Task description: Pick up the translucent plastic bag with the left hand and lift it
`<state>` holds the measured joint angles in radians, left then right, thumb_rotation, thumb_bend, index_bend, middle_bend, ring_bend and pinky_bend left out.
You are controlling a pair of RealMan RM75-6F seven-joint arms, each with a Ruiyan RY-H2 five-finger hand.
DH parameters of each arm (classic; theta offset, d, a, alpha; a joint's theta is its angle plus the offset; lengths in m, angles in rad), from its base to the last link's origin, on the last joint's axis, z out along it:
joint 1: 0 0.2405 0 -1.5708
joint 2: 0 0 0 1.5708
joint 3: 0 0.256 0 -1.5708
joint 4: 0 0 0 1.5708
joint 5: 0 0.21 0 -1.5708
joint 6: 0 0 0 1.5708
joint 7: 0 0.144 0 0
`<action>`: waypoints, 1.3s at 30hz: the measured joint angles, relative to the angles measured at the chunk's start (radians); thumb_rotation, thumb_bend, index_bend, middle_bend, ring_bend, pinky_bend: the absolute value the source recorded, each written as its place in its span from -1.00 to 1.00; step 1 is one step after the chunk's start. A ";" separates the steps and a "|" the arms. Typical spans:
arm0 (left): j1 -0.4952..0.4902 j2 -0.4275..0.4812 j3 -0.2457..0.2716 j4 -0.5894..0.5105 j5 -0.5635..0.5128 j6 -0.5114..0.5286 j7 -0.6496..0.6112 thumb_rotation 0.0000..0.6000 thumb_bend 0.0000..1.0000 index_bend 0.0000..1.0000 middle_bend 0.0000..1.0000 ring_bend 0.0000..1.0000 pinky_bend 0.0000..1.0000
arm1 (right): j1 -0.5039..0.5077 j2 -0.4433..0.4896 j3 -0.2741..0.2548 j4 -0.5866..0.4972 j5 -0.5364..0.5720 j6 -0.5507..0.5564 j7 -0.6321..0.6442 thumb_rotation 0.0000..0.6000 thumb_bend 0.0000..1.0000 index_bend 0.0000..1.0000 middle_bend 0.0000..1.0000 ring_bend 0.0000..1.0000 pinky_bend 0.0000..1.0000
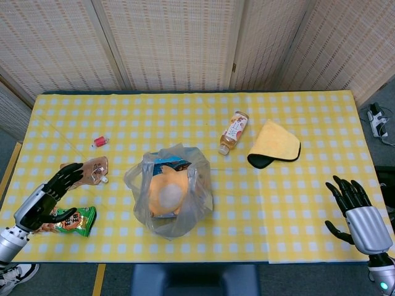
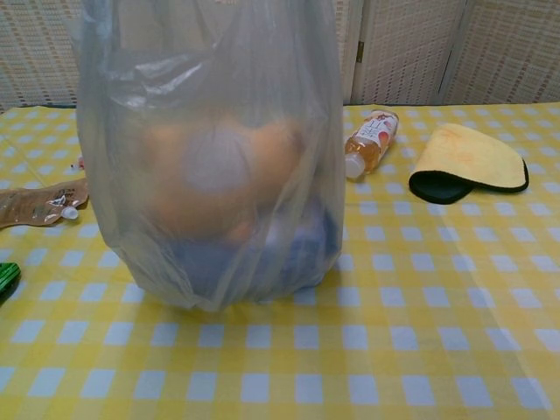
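Note:
The translucent plastic bag (image 1: 170, 192) stands upright on the yellow checked table near its front edge, holding an orange plush thing and a blue packet. In the chest view the bag (image 2: 210, 157) fills the left half of the frame. My left hand (image 1: 50, 194) hovers at the table's front left, fingers spread, holding nothing, well left of the bag and over the green snack packet (image 1: 74, 221). My right hand (image 1: 359, 211) is at the front right edge, fingers apart and empty. Neither hand shows in the chest view.
A brown pouch (image 1: 86, 171) and a small red item (image 1: 99, 142) lie left of the bag. A drink bottle (image 1: 232, 132) and a yellow cloth (image 1: 276, 143) lie at the back right. The table (image 1: 296, 234) ends close in front of the bag.

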<state>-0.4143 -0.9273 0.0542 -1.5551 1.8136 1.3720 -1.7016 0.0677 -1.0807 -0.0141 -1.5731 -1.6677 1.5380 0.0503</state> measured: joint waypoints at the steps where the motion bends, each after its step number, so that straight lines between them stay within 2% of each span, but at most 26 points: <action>1: -0.016 0.013 0.005 -0.001 0.015 0.004 -0.050 1.00 -0.34 -0.90 -0.89 -1.00 -0.94 | 0.000 0.001 0.000 -0.002 0.004 -0.005 0.000 1.00 -0.41 -1.00 -1.00 -1.00 -1.00; 5: -0.096 0.072 0.029 -0.008 0.075 0.033 -0.212 1.00 -0.34 -0.90 -0.89 -1.00 -0.88 | 0.004 0.004 -0.001 -0.008 0.016 -0.024 -0.001 1.00 -0.41 -1.00 -1.00 -1.00 -1.00; 9: -0.120 0.094 0.045 -0.024 0.089 0.070 -0.264 1.00 -0.34 -0.92 -0.89 -1.00 -0.81 | 0.006 0.005 -0.002 -0.012 0.017 -0.029 -0.004 1.00 -0.41 -1.00 -1.00 -1.00 -1.00; 20: -0.167 0.070 0.058 -0.039 0.123 0.113 -0.275 1.00 -0.34 -0.92 -0.89 -0.99 -0.78 | 0.005 0.009 -0.008 -0.013 0.006 -0.029 0.001 1.00 -0.42 -1.00 -1.00 -1.00 -1.00; 39: -0.275 -0.024 0.080 -0.016 0.150 0.089 -0.293 1.00 -0.34 -0.90 -0.89 -0.98 -0.76 | -0.006 0.016 -0.005 -0.011 0.013 -0.011 0.017 1.00 -0.41 -1.00 -1.00 -1.00 -1.00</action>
<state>-0.6898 -0.9517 0.1342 -1.5713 1.9637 1.4605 -1.9948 0.0621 -1.0645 -0.0189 -1.5837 -1.6547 1.5269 0.0672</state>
